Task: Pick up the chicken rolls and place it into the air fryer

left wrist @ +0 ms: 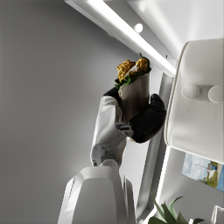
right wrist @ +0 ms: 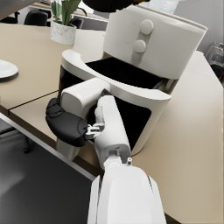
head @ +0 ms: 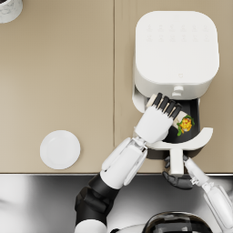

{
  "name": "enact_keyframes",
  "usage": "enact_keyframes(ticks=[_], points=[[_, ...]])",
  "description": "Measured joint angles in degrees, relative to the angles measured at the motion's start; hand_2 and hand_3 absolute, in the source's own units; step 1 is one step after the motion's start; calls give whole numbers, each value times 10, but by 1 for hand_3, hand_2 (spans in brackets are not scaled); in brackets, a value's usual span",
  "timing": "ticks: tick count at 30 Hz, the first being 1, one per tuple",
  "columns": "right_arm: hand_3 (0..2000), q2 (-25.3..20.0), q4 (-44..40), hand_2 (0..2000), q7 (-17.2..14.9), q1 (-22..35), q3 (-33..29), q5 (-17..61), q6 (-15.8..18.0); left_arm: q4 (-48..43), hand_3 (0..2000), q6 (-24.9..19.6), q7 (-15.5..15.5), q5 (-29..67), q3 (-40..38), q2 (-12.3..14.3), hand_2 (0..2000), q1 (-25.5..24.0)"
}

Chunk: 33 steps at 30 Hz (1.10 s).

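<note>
Closest to the robot, the right hand (head: pixel 176 178) is gripping the white handle (head: pixel 176 164) of the air fryer's drawer (head: pixel 200 136), right at the table (head: pixel 59 82) edge. In the right wrist view its dark fingers (right wrist: pixel 65 124) are curling tight around that handle (right wrist: pixel 81 98), and the drawer (right wrist: pixel 127 94) is sitting pulled out with its black inside showing. A little farther in, the left hand (head: pixel 157 120) is reaching over the open drawer. It is holding the chicken roll (head: pixel 184 124), and the roll's yellow and green filling is peeking out just past the fingers, above the dark inside of the drawer. In the left wrist view the left hand (left wrist: pixel 135 118) is wrapping its dark fingers (left wrist: pixel 151 116) snugly around the wrapped part of the chicken roll (left wrist: pixel 133 85), with the crispy chicken and green leaves sticking out at the free end. You cannot tell from the pictures if the roll is touching the drawer floor. Off to the left on the table, well apart from the fryer, a round white plate (head: pixel 60 149) is lying flat with nothing on it. Behind the drawer, the big white air fryer (head: pixel 175 48) body is standing on the table. Far back in the corner, a white plant pot (head: pixel 9 9) is poking into view, and the right wrist view shows green leaves growing from the pot (right wrist: pixel 63 33).
</note>
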Motion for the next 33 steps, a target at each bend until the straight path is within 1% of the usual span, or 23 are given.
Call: enact_keyframes(ticks=[1,3,5,6,7,8,10,12,17,20,22,25,27,30,33], points=[[2000,0,-1,2000,0,0,-6,-1,16,7,1347,6,0,-1,46,-23,0,27],[2000,-1,-4,2000,4,1,-13,-1,40,19,693,5,0,0,43,-27,0,24],[2000,-2,-7,2000,9,1,-18,-2,54,12,40,9,1,0,41,-30,0,15],[2000,-4,-9,2000,10,1,-18,-2,54,3,0,12,1,0,38,-34,0,9],[2000,-4,-16,2000,10,0,-13,-2,43,-10,0,14,1,0,34,-39,0,1],[2000,-6,-43,2000,11,1,20,-4,29,-26,0,16,1,0,26,-45,0,-9],[2000,-5,-38,2000,2,1,25,-3,32,-63,0,18,1,0,4,-62,0,-32],[2000,-6,-40,2000,-1,2,24,-4,31,-105,0,19,1,0,-29,-83,0,-58],[2000,-27,-60,2000,-3,13,15,-4,39,-204,0,20,1,0,-152,-133,0,-134],[2000,-49,-84,2000,-3,26,4,-4,49,-240,0,20,1,0,-230,-151,0,-181],[2000,-66,-103,2000,-2,37,-3,-4,55,-251,0,20,1,0,-272,-155,0,-206],[2000,-82,-146,2000,-3,74,-2,-4,67,-272,0,20,1,0,-341,-152,0,-241],[2000,-71,-163,2000,-2,100,15,-4,68,-279,0,20,1,0,-370,-150,0,-260],[2000,-32,-172,2000,1,136,60,-4,55,-285,0,20,1,0,-402,-147,0,-278],[2000,-11,-192,2000,-7,179,97,-3,51,-289,0,20,1,0,-422,-146,0,-287]])
